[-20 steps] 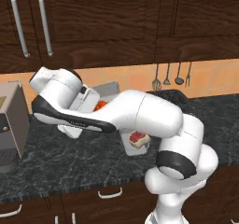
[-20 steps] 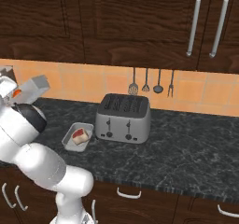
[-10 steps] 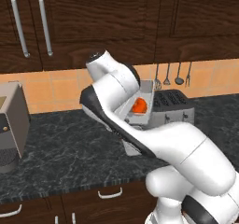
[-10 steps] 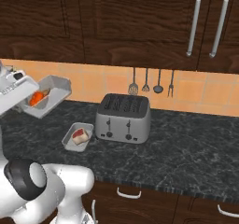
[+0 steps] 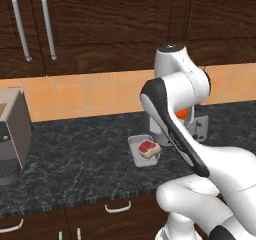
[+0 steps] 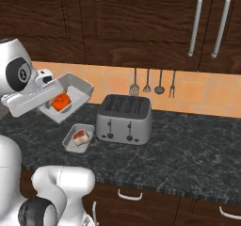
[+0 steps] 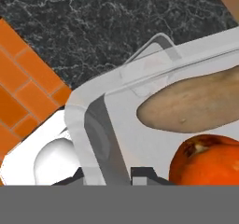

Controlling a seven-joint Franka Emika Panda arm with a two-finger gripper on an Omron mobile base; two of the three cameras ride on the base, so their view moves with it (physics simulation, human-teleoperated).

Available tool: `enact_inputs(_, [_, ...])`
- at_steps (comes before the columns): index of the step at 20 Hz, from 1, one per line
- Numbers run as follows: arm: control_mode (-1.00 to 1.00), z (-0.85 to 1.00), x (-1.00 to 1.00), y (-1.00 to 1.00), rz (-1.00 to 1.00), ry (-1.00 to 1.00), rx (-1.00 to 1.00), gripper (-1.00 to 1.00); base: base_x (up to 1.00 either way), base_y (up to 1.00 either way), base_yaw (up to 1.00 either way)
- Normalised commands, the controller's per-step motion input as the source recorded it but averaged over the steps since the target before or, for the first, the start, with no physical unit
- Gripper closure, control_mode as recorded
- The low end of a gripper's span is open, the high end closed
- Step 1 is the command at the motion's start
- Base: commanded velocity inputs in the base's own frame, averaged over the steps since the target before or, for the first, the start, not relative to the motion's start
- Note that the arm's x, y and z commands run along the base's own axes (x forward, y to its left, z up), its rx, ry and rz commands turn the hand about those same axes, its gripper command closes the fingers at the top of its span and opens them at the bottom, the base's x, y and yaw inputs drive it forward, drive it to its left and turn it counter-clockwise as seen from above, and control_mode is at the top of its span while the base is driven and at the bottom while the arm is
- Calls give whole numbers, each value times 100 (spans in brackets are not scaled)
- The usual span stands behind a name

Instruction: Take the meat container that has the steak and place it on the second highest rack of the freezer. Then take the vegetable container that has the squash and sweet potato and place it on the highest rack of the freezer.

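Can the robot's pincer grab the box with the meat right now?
Probably not yet. The pincer is already shut on the vegetable container, held up off the counter. The steak in its meat container lies uncovered just below, beside the toaster.

Nothing readable here tbh. No text, brand, number or label on the grey four-slot toaster point(image 6: 124, 119), the dark wooden cabinet doors point(image 6: 141, 22), or the clear plastic container point(image 7: 140, 120). The toaster's front knobs are blank dots.
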Motion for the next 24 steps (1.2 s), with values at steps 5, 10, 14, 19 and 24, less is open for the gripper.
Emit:
enact_inputs(5, [100,0,-11,-4,1,0,1,100,-20,0,-1])
enact_inputs(10, [100,0,0,0,0,0,0,100,-97,4,-52])
enact_inputs(14, [100,0,0,0,0,0,0,100,-45,18,-93])
enact_inputs(19, [100,0,0,0,0,0,0,100,-12,4,-98])
enact_inputs(24, [100,0,0,0,0,0,0,100,0,-11,-93])
